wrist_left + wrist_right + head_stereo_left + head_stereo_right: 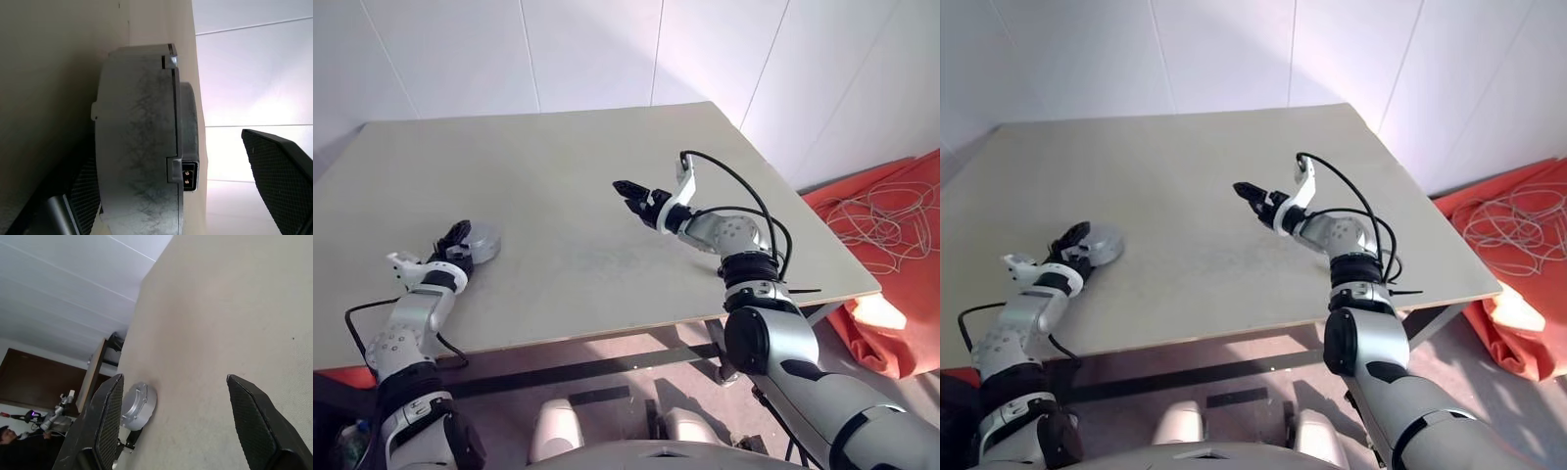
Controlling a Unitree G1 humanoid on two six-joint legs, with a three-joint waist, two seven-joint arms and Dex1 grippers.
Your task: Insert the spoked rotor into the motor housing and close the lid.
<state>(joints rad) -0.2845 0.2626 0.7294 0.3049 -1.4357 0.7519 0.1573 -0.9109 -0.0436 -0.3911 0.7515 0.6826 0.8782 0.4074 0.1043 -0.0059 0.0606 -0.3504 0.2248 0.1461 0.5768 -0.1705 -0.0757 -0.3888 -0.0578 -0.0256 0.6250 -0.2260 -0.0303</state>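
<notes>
Closed motor housing [481, 242] on table's [558, 176] left part, left gripper [453, 238] around it.
Left fingers [279, 171] spread, flanking the housing, one pad clear of it. Farther in, right gripper [628, 193] hovers released over mid-table, well apart.

Beige table [568, 186], orange cloth [891, 274], white cord [886, 217]

1. Silver-grey arm shells with black joint bands.
2. Black looping cables beside each wrist.
3. White wrist brackets.
4. Left gripper [456, 235] and right gripper [628, 192]: black, textured pads.
</notes>
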